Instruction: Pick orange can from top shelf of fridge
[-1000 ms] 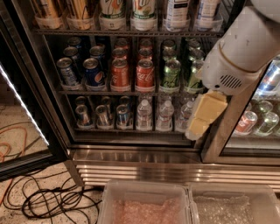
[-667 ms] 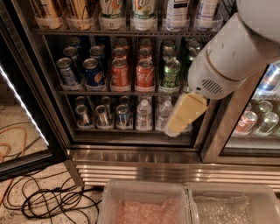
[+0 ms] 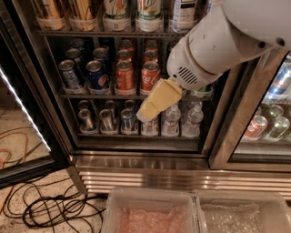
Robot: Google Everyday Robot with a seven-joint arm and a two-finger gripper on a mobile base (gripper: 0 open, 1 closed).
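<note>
- The orange can [image 3: 84, 10] on the top shelf [image 3: 113, 33] is cut by the upper edge; only its lower part shows, as with the tall drinks beside it
- The white arm [image 3: 227, 41] covers the right end of the soda-can rack [image 3: 104, 96]
- The gripper [image 3: 148, 110] hangs before the open fridge [image 3: 136, 164], its tip hiding the top of a small bottle [image 3: 149, 126]
- Labels on the lowest rack's small cans [image 3: 107, 120] are too small to read
- Cans behind the right-hand glass door [image 3: 257, 127] are blurred
- The clear bins [image 3: 150, 200] run off the lower edge
</note>
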